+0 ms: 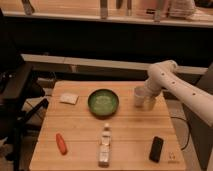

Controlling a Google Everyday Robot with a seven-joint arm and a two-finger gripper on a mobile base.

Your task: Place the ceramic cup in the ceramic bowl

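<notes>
Held hand (146, 102) with fingers apart just beside ceramic cup (138, 96), right of ceramic bowl (103, 102) on surface (130, 136).

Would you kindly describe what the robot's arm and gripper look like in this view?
The arm is smooth and cream-white, built of rounded tubular segments with a bulbous elbow joint; no cables are visible, but small dark dots run along the segments. The gripper, by the ceramic cup at the right of the table, looks yellowish and darker.

wooden table (131, 129) | white packet (68, 98) | ceramic bowl (91, 105) | ceramic cup (138, 95) (claw (145, 103) alongside) | red item (61, 143) | bottle (104, 146) | black block (156, 149)
</notes>
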